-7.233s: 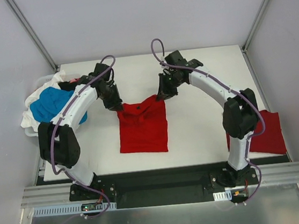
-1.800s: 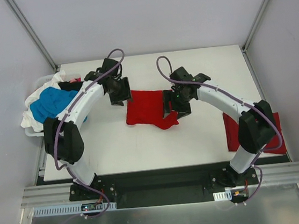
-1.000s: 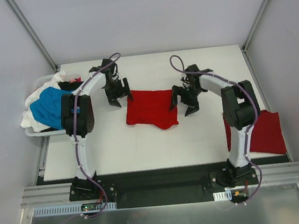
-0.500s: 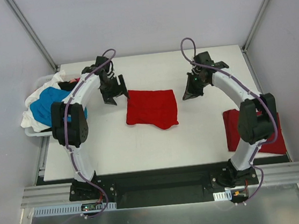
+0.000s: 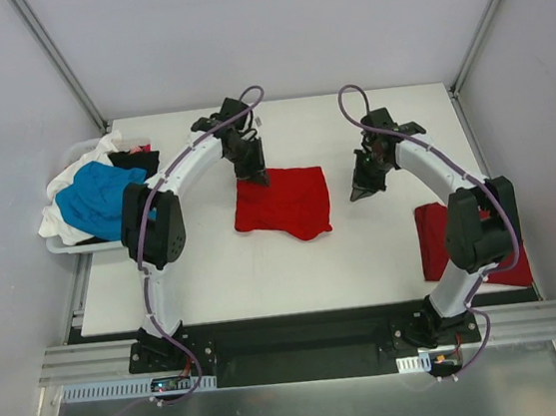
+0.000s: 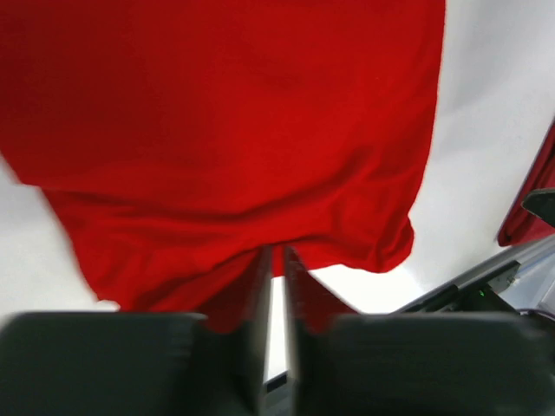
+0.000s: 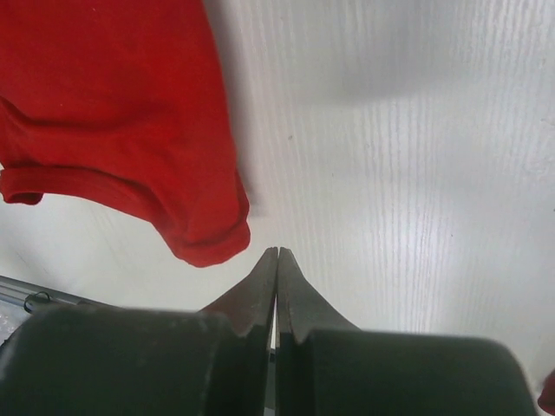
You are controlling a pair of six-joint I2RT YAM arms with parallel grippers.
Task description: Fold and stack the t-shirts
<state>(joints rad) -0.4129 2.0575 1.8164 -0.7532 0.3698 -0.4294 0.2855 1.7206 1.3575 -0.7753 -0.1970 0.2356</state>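
White desk (image 5: 368,117) enclosed by plain grey walls (image 5: 268,28), seen from above and from both wrists. Hidden or unclear: the right arm (image 5: 470,221) covers part of the red stack (image 5: 500,258) at the desk's right edge, so its layers cannot be counted. The left wrist view is blurred, and its lower part is filled by the dark gripper body. The pile (image 5: 91,194) of white, blue and black cloth in the bin (image 5: 58,247) at far left overlaps itself, so single garments cannot be separated. Centre: a red shirt (image 5: 282,202) lies flat on the desk, folded to a rough rectangle, lightly wrinkled, with one hemmed corner bulging out at its near right. Left gripper (image 5: 255,177) sits at the shirt's far left corner. Its fingers (image 6: 258,282) are drawn almost together with only a thin slit between them, and whether they pinch cloth cannot be told. Right gripper (image 5: 360,196) is over bare desk just right of the shirt, its fingers (image 7: 260,290) pressed together on nothing, near the hemmed corner (image 7: 204,234).
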